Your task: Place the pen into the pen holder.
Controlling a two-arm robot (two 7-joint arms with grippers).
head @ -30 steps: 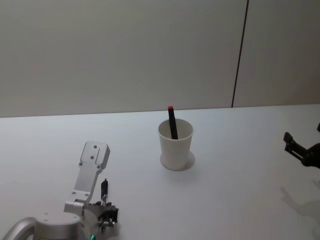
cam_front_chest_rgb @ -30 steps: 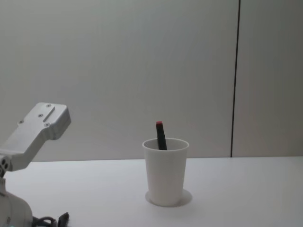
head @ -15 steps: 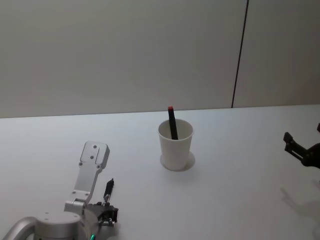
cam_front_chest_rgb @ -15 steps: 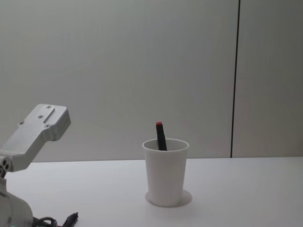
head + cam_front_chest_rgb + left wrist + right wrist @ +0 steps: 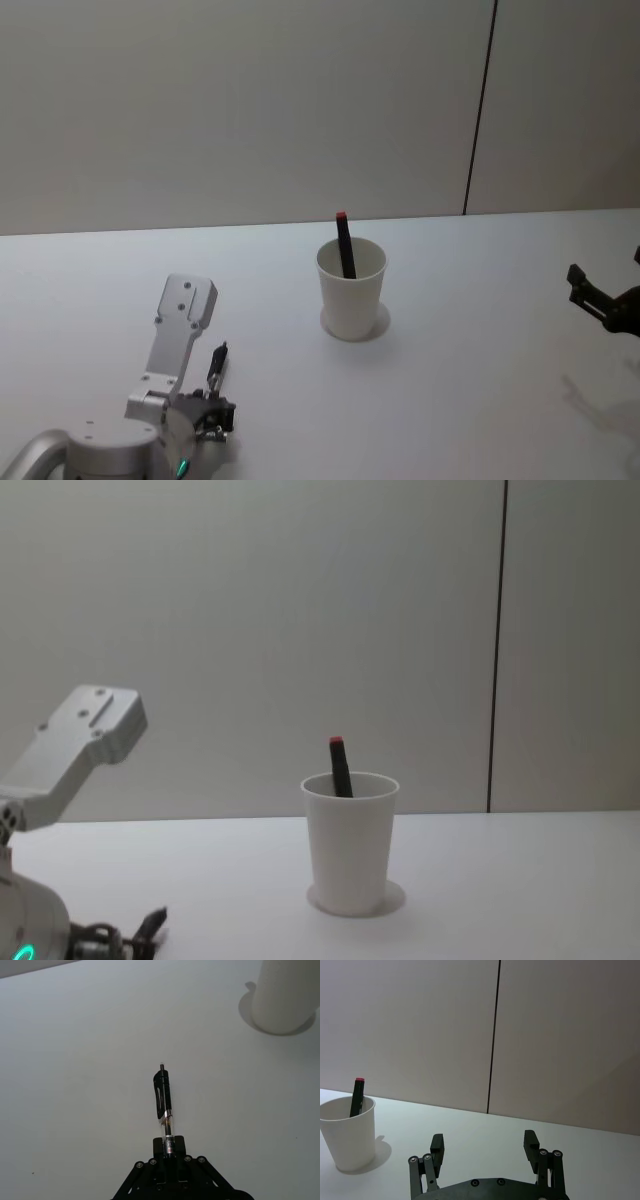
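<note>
Left gripper [image 5: 169, 1146]: low over the tabletop [image 5: 480, 380] near its front-left corner, fingers clenched on the pen [image 5: 161, 1095].
Pen: black, pinched around mid-barrel, one end sticking straight out ahead of the fingers. Whether it is clear of the tabletop I cannot tell.
Cup [image 5: 351, 295]: upright, about mid-tabletop toward the far edge, well apart from the pen.
Already inside: a red-topped pen [image 5: 344, 245] leans at the cup's far rim, its top poking above it.
Right gripper [image 5: 485, 1146]: parked by the right edge, fingers spread, holding nothing.
Step in hand: by the look of it, the carry across to the cup — the pen is not yet in.
Risk, grip: a mid-barrel hold leaves a free length on both sides of the fingers. Any knock against the rim could swivel the pen in the fingers or pull it loose.
Risk, angle: the pen points outward, not down. Let go on a slant, it may land across the rim or bounce out onto the tabletop.
Risk, cup: it looks light and stands loose, so a nudge from the fingers or the barrel could shove it or tip it over.
Risk, crowding: the red-topped pen takes up part of the mouth — coming down on that side could jam against it.
</note>
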